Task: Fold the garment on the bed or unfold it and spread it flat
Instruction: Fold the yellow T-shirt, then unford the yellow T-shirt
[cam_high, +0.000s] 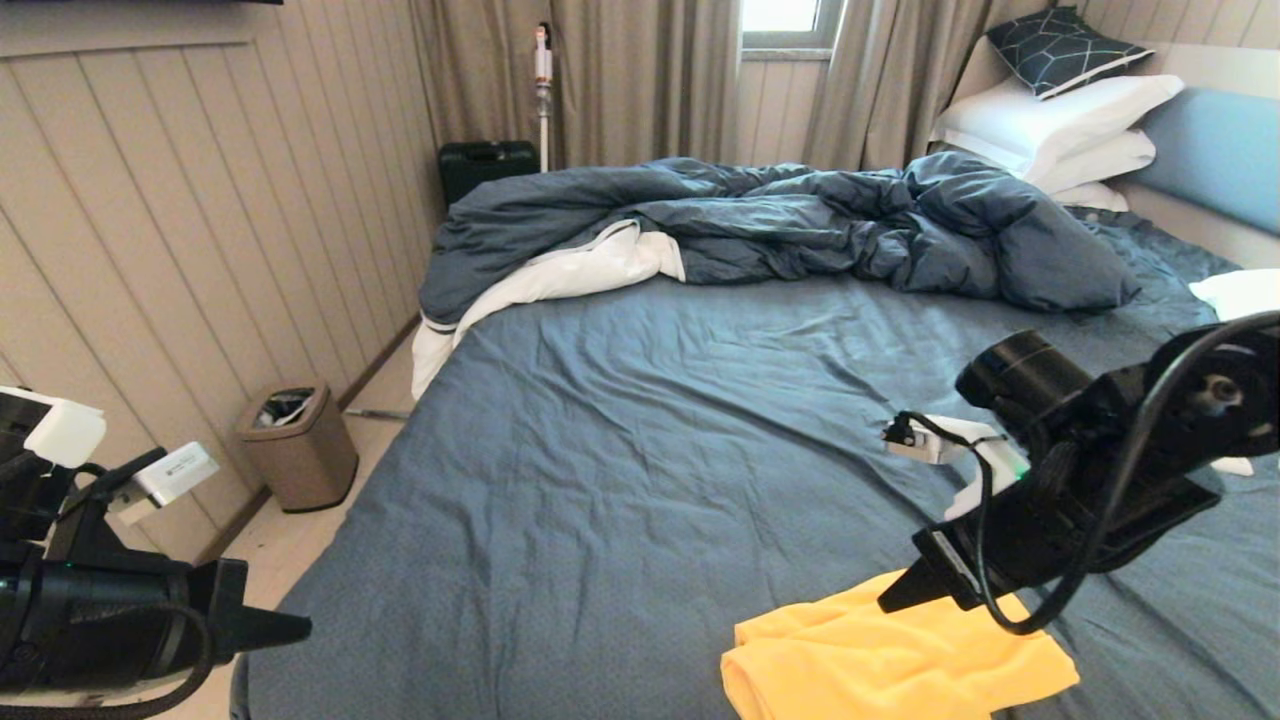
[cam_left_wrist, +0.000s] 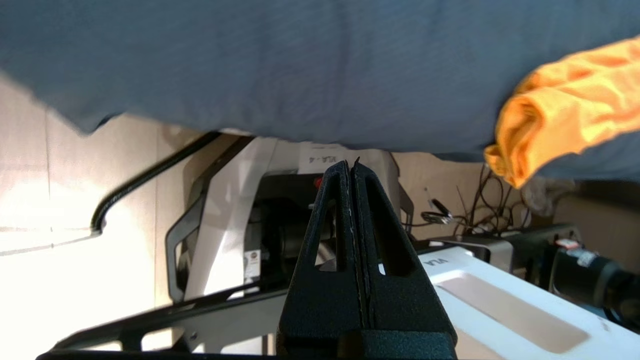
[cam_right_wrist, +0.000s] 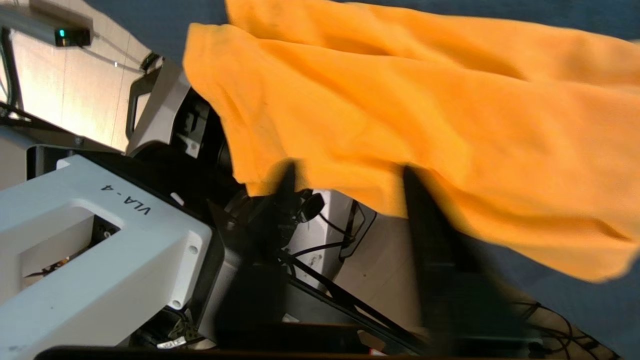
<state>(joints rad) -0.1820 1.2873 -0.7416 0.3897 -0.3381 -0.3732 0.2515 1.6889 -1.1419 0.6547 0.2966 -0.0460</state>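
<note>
Right gripper reaches in from the right side of the head view, its dark arm angled downward so the fingertips sit at the far edge of the garment, a bright yellow T-shirt. Its two fingers are spread apart with cloth lying across the gap in the right wrist view; whether they touch the cloth cannot be told. That garment lies bunched in loose folds at the near edge of the bed, partly overhanging it. Left gripper hangs off the bed's near left corner, well apart from the garment, pointing mostly downward, with its fingers pressed tightly together around nothing. Beyond the garment the slate-blue sheet stretches away, lightly creased. A rumpled dark-blue duvet with white lining is heaped across the far side of the bed. White pillows with a patterned dark cushion on top are stacked at the far right against a light-blue headboard. Left of the bed, a small tan bin stands on the pale floor by a panelled wall, and beige curtains hang behind the duvet.
</note>
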